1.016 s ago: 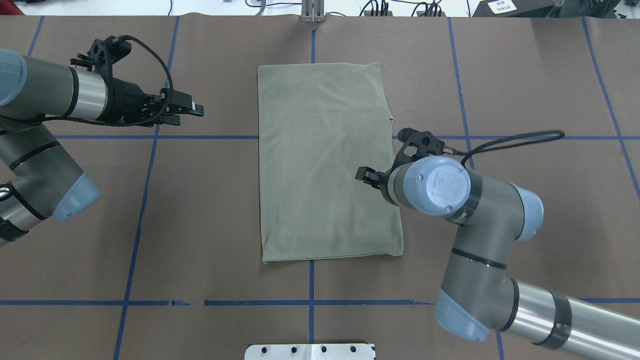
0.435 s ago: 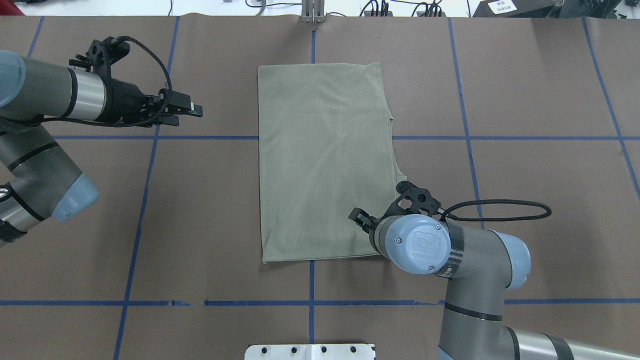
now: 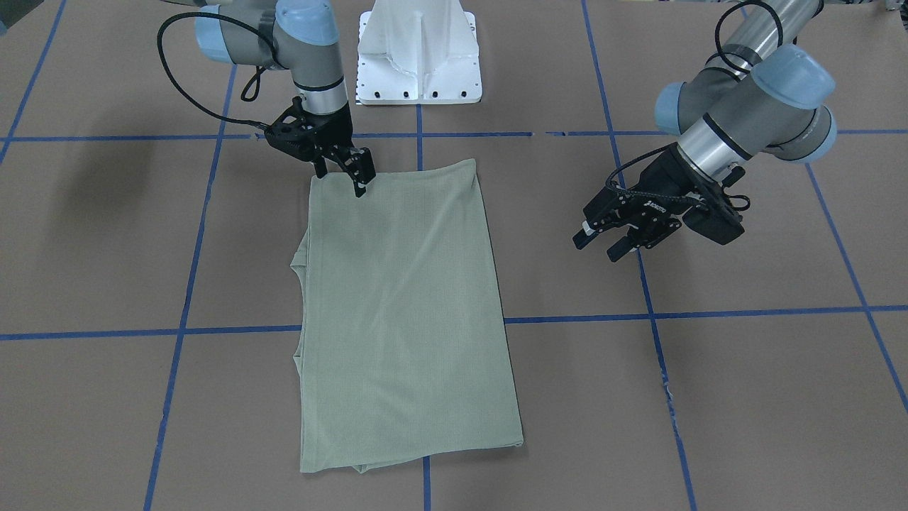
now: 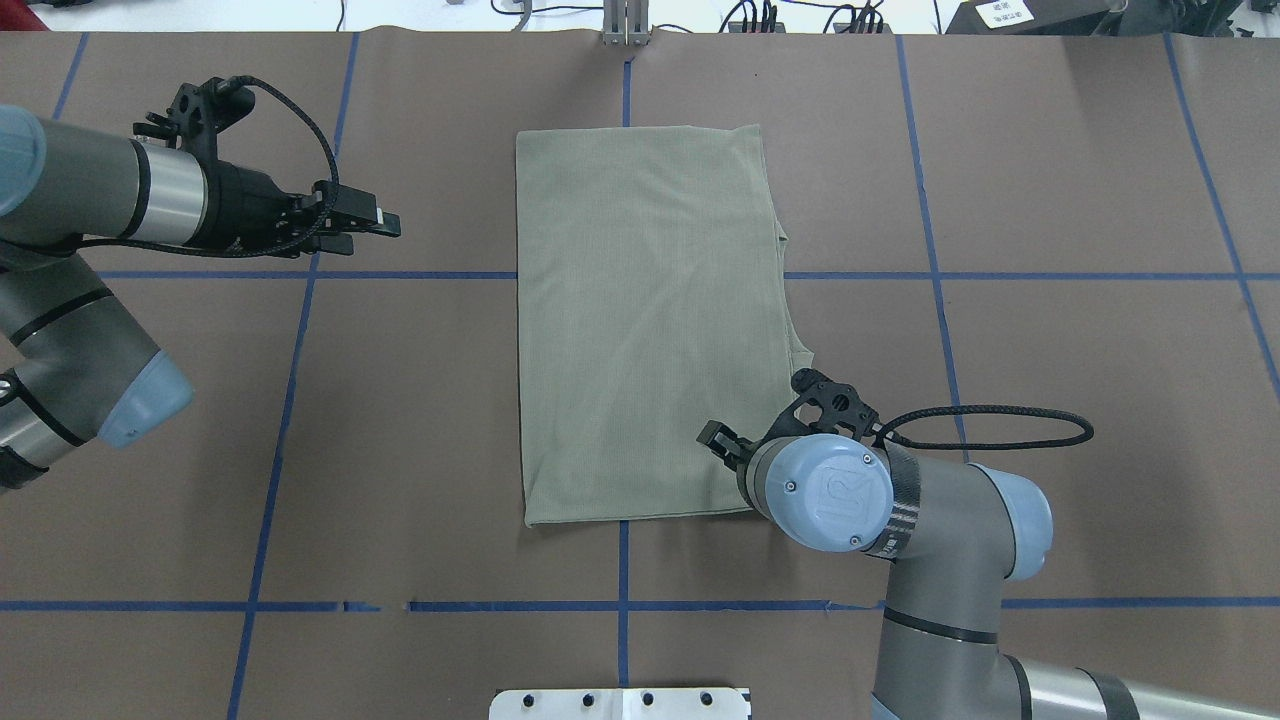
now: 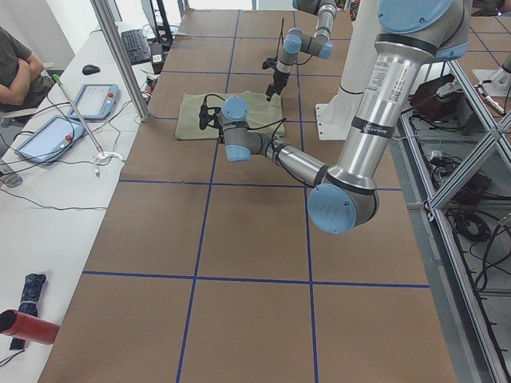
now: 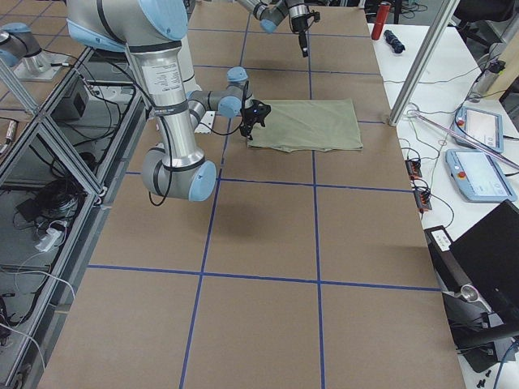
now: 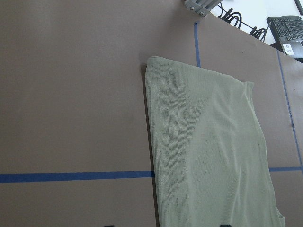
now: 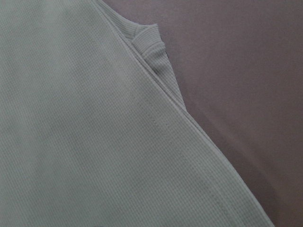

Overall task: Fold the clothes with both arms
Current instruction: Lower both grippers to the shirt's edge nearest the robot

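Note:
The clothes are one sage-green shirt (image 4: 645,320) folded into a long rectangle, lying flat mid-table (image 3: 404,312). My right gripper (image 3: 342,177) points down at the shirt's right corner nearest the robot base, open, with its fingertips at the hem. From overhead its wrist hides most of the gripper (image 4: 720,440). The right wrist view shows only the shirt (image 8: 94,142) close up, with layered edges and bare table beside them. My left gripper (image 4: 385,225) hovers open and holding nothing, well to the left of the shirt (image 3: 603,246). Its wrist camera looks along the shirt (image 7: 208,151).
Brown table cover with a grid of blue tape lines (image 4: 300,275). The white pedestal base (image 3: 418,50) stands at the robot's side. A side table with tablets (image 5: 48,132), a metal post (image 5: 120,56) and a seated person (image 5: 16,64) lie beyond the far edge.
My right gripper has travelled along the shirt's right edge, from its middle to the corner near the base. The left gripper has drifted slightly further left. The shirt has not moved.

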`<act>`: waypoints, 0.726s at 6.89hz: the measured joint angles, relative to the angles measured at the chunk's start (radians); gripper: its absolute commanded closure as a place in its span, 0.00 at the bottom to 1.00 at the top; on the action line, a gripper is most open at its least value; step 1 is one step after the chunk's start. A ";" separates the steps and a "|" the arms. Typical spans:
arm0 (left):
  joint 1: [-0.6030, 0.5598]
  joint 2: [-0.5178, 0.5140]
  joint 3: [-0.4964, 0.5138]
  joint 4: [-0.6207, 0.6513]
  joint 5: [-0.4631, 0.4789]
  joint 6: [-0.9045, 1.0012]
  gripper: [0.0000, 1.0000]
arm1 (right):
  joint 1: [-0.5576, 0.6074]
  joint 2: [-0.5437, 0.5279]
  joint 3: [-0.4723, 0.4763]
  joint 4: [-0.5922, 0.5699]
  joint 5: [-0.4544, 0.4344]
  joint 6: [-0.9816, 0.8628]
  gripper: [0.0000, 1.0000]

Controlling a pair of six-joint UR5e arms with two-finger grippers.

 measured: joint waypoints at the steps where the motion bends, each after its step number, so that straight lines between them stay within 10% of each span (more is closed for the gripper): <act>1: 0.001 0.001 0.000 0.000 0.000 0.000 0.21 | -0.001 0.000 -0.006 0.000 0.001 0.000 0.03; 4: 0.002 0.000 -0.001 0.000 0.000 0.000 0.21 | -0.008 -0.006 -0.014 -0.005 0.005 0.001 0.40; 5: 0.001 0.000 -0.002 0.000 0.000 0.000 0.21 | -0.009 -0.008 -0.015 -0.007 0.006 0.002 0.87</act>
